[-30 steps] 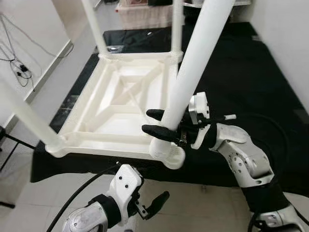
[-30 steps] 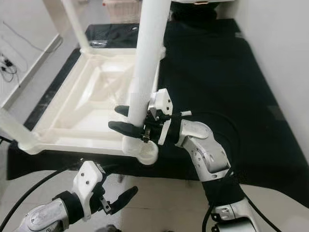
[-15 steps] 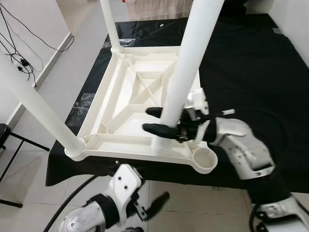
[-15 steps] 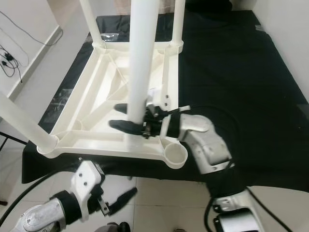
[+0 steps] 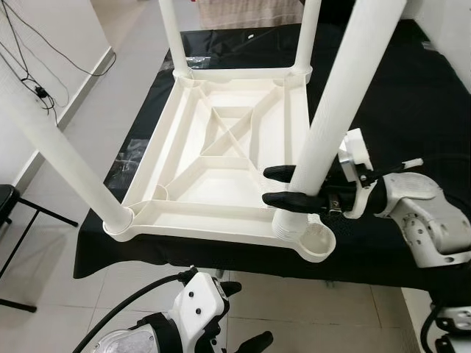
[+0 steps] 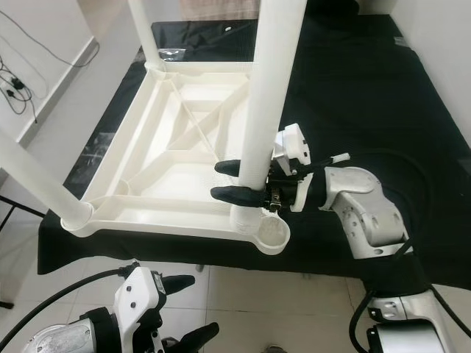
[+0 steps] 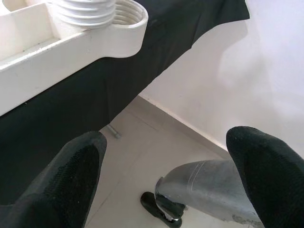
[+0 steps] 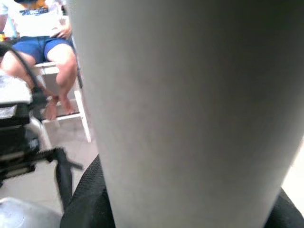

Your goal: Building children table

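A white plastic table top point(image 5: 221, 158) lies upside down on a black-covered surface point(image 5: 412, 110). Legs stand in its far-left point(image 5: 171, 37), far-right point(image 5: 307, 33) and near-left point(image 5: 59, 147) corners. My right gripper point(image 5: 269, 186) is shut on the fourth leg point(image 5: 335, 110), low on its shaft. That leg's threaded end point(image 7: 88, 12) rests on the frame right beside the empty near-right socket point(image 5: 318, 243). My left gripper point(image 7: 166, 175) hangs open below the table's front edge, over the floor tiles.
Cables point(image 5: 29, 66) trail along the floor and wall at the left. A black stand point(image 5: 15, 213) sits by the near-left corner. A white wall point(image 5: 456, 29) borders the right side. A seated person point(image 8: 42, 47) appears past the held leg.
My right gripper has carried the leg to the right, from the frame's inner rail to beside the near-right socket. The head camera has shifted. My left gripper has moved.
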Robot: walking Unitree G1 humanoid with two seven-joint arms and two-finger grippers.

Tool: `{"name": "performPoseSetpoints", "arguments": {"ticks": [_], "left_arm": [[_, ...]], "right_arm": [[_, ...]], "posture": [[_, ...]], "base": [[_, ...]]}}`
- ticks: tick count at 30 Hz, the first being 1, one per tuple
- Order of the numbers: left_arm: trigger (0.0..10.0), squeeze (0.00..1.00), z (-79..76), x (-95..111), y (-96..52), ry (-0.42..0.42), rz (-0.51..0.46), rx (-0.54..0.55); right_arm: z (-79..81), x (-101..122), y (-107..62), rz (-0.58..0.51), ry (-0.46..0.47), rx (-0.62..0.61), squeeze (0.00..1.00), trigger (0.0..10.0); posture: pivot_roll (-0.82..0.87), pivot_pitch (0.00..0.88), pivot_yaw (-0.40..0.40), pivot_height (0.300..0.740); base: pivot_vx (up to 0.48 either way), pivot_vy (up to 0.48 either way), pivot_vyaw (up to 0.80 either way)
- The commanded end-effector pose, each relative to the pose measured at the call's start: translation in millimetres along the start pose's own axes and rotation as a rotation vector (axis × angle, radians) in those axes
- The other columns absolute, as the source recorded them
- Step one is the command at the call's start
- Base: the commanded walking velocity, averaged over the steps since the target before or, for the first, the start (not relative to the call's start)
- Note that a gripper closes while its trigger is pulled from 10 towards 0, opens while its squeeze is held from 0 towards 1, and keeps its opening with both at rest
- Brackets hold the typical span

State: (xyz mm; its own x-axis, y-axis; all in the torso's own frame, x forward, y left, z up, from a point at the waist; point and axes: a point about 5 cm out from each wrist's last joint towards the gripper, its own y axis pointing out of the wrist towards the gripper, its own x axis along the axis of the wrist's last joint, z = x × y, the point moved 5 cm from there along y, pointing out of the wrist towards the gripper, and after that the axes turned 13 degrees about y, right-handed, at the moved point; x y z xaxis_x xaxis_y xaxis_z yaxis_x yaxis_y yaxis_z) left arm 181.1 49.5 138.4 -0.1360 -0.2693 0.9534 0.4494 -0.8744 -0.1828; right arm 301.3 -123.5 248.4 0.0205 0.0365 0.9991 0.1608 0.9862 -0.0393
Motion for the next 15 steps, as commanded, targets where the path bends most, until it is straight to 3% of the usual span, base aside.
{"name": "performPoseSetpoints", "arguments": {"ticks": [1, 10, 15], "left_arm": [[10.0, 0.00, -0.4, -1, -3.4, 0.019, 0.011, 0.002], [10.0, 0.00, 15.5, -5, -4.7, 0.057, 0.049, 0.106], [10.0, 0.00, 25.2, -8, -3.0, 0.048, 0.076, 0.162]], "right_arm": [[5.2, -3, -4.7, 0.011, 0.017, 0.027, 0.00, 10.0], [5.8, -4, -28.0, 0.031, 0.028, -0.018, 0.00, 10.0], [4.9, 4, -30.2, -0.031, 0.010, -0.052, 0.00, 10.0]], "posture": [[0.02, 0.226, 0.046, 0.740], [0.02, 0.233, 0.045, 0.740], [0.01, 0.232, 0.044, 0.740]], "base": [[0.000, 0.000, 0.00], [0.000, 0.000, 0.00], [0.000, 0.000, 0.00]]}}
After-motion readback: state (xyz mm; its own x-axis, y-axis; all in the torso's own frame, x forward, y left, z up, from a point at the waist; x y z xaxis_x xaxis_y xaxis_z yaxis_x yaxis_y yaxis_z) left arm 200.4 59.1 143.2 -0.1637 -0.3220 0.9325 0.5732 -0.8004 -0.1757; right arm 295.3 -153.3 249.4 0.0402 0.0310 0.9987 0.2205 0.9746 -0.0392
